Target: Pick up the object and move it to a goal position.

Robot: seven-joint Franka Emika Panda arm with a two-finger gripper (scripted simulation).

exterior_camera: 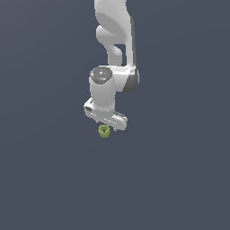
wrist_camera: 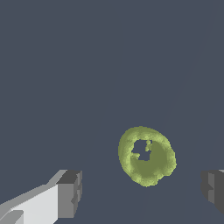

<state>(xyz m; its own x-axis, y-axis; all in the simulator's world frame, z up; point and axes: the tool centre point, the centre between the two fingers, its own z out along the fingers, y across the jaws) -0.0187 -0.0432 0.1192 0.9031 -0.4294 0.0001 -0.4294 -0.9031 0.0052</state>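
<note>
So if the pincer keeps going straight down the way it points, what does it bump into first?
Probably the little yellow-green object. The wrist view shows it ahead of the open pincer, between the two fingers. How far away it is, I can't tell.

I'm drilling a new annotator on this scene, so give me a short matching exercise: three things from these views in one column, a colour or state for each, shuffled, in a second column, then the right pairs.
Column one:
1. object
2. gripper
3. floor

Column two:
A. plain dark blue-grey
B. open, fingers set wide apart
C. yellow-green, lumpy, with a hollow

Pairs: 1-C, 2-B, 3-A
</note>
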